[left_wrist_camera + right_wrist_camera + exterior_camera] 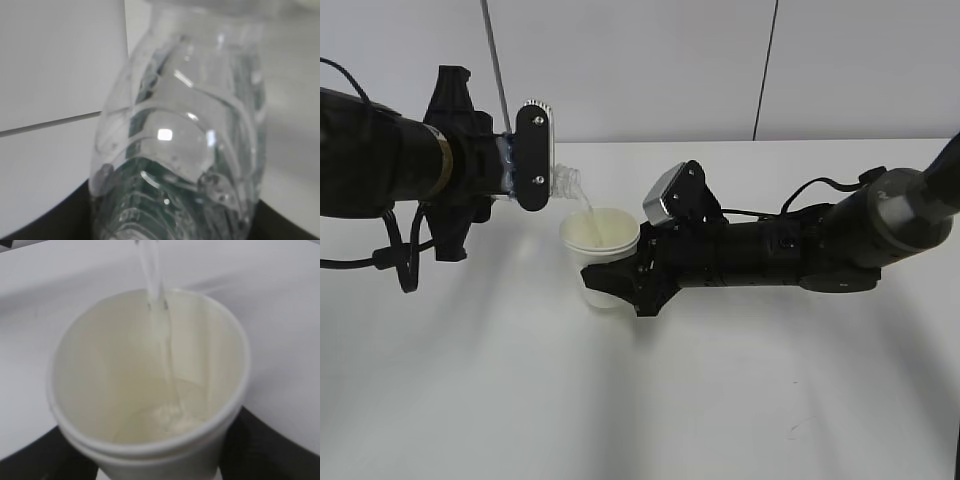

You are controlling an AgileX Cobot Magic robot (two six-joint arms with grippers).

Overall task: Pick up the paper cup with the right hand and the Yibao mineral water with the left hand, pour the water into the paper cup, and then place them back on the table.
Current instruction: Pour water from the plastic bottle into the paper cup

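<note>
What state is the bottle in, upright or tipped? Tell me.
Tipped. The Yibao mineral water lies nearly sideways in the left hand, its neck over the paper cup, water streaming in.

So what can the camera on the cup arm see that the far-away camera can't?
Only the right wrist view looks down inside the paper cup, showing water pooling and bubbling at the bottom. Only the exterior view shows both arms: the left gripper tipping the Yibao mineral water, and the right gripper holding the cup above the table. Both show the cup and the water stream falling into it.
</note>
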